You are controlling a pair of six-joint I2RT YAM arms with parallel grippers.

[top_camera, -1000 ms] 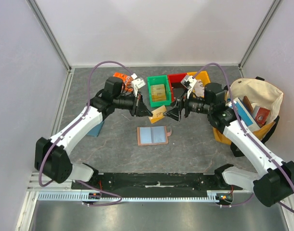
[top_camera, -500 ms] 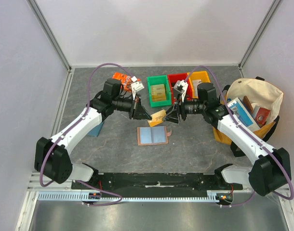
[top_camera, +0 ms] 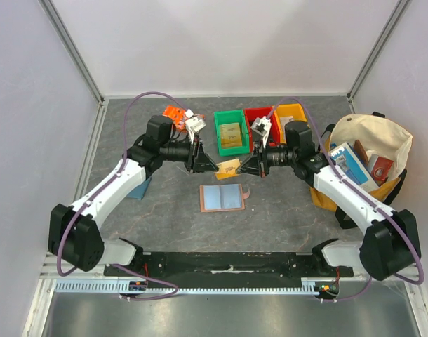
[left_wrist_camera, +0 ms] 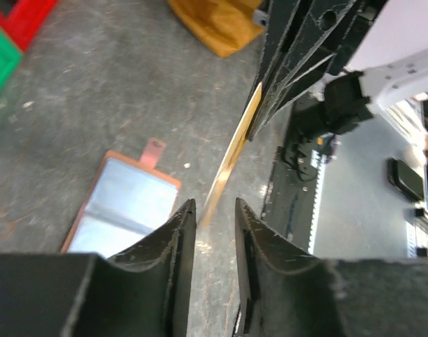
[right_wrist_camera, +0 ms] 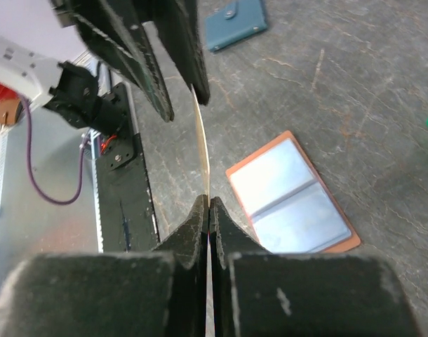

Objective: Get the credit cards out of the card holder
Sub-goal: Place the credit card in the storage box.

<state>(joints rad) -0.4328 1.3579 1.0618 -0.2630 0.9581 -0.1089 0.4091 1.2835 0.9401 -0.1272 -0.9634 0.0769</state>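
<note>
The card holder (top_camera: 222, 198) lies unfolded flat on the table, tan-edged with light blue lining up and its snap tab to the right; the wrist views show it too (left_wrist_camera: 123, 210) (right_wrist_camera: 291, 196). Above and behind it a yellow credit card (top_camera: 228, 167) hangs in the air between both grippers. My right gripper (top_camera: 243, 168) is shut on the card's right end (right_wrist_camera: 201, 140). My left gripper (top_camera: 212, 166) faces it with its jaws a little apart, and the card's (left_wrist_camera: 231, 151) free end sits just beyond its fingertips (left_wrist_camera: 189, 210), not pinched.
Green (top_camera: 230, 132), red (top_camera: 257, 119) and yellow (top_camera: 291, 112) bins stand in a row behind the grippers. A canvas bag (top_camera: 368, 158) of items is at the right. A flat teal pouch (top_camera: 139, 188) lies under the left arm, and orange parts (top_camera: 175, 112) lie at back left.
The right gripper has closed on the card. The left gripper, shut on it before, has parted its jaws. The right gripper sank slightly; the left barely moved.
</note>
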